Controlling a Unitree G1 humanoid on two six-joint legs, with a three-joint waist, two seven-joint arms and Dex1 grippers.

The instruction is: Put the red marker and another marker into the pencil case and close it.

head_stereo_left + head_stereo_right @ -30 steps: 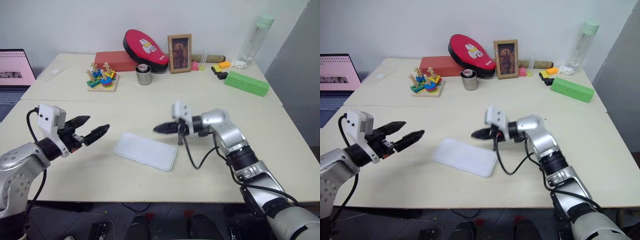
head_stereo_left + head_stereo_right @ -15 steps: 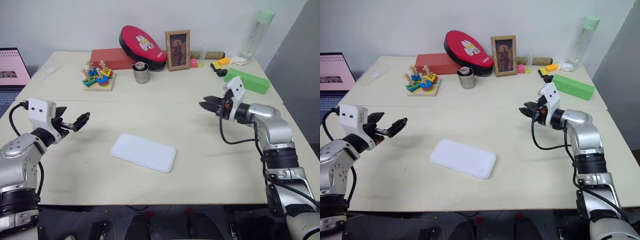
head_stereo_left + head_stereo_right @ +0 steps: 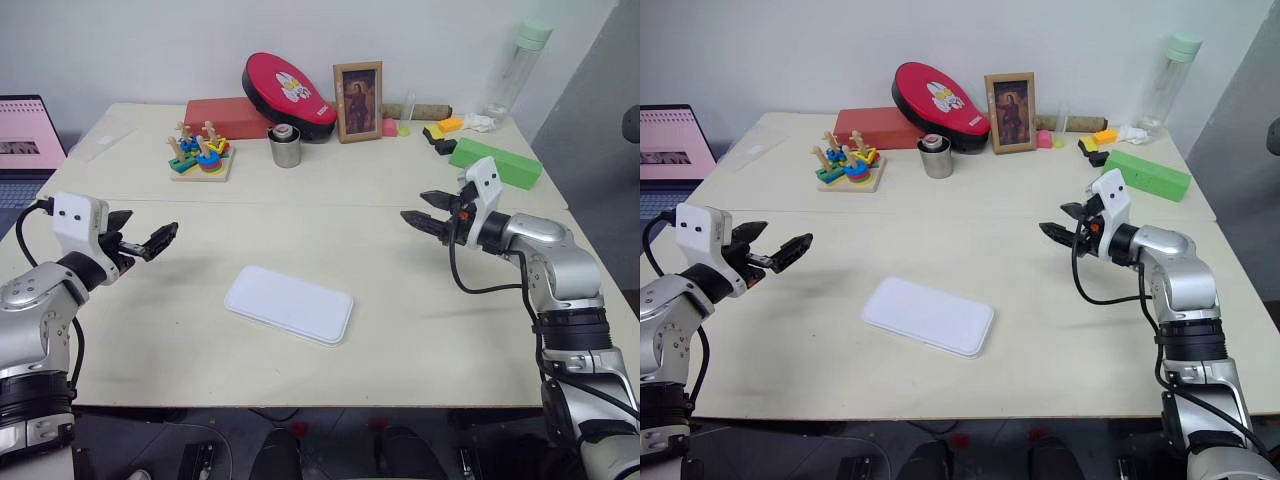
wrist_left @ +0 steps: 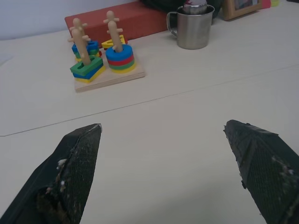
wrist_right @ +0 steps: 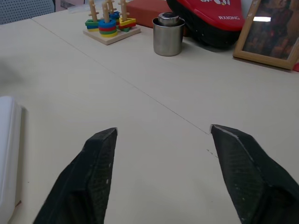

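Both pincers hang released and empty, well apart from the case, which lies shut on the tabletop between them. Left pincer is off to the left side of the case, right pincer off to the right and a little behind it. Its long axis runs left to right, slightly slanted. No marker lies on the tabletop, so I judge they are inside already. Neither arm is clearly nearer.
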